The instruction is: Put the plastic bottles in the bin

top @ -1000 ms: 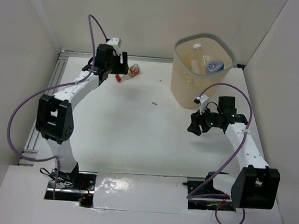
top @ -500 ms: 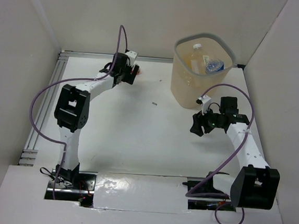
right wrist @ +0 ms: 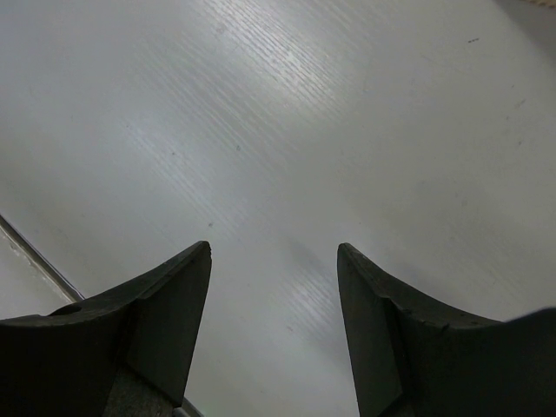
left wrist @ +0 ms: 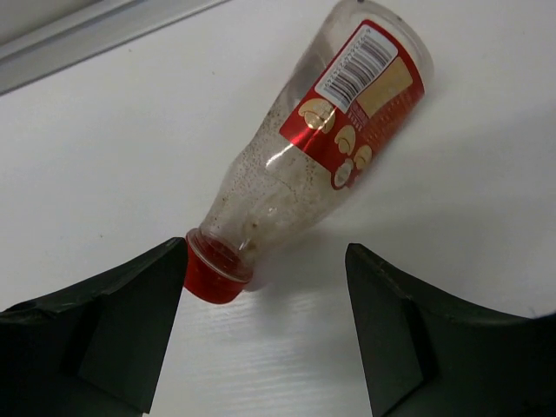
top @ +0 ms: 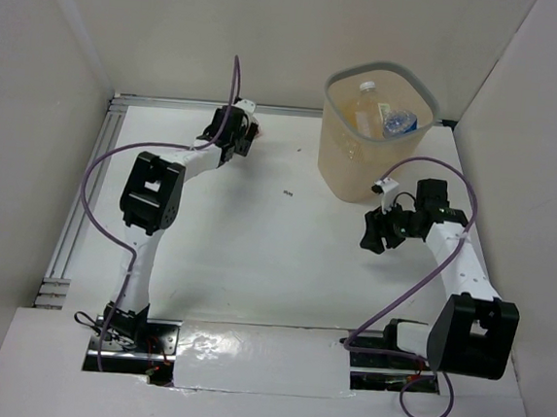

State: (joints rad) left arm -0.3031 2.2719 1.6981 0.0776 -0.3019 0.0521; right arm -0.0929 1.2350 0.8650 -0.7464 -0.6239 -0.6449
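A short clear bottle [left wrist: 321, 148] with a red cap [left wrist: 213, 271] and a red label lies on its side on the white table. My left gripper [left wrist: 265, 252] is open over it, and the cap touches or nearly touches the left finger [left wrist: 130, 321]. From above, the left gripper [top: 236, 132] covers this bottle. The beige bin [top: 333, 169] stands at the back right. It holds a white-capped bottle [top: 364, 104] and a blue-labelled one [top: 396, 121]. My right gripper [top: 374, 232] hangs open over bare table [right wrist: 274, 249], just in front of the bin.
An aluminium rail [top: 90, 182] runs along the table's left edge and another along the back. White walls close in three sides. A small dark speck [top: 287, 194] lies mid-table. Purple cables loop above both arms.
My left arm has swung right and stretched out, bringing its gripper over the red-capped bottle. The right gripper has shifted slightly right beside the bin.
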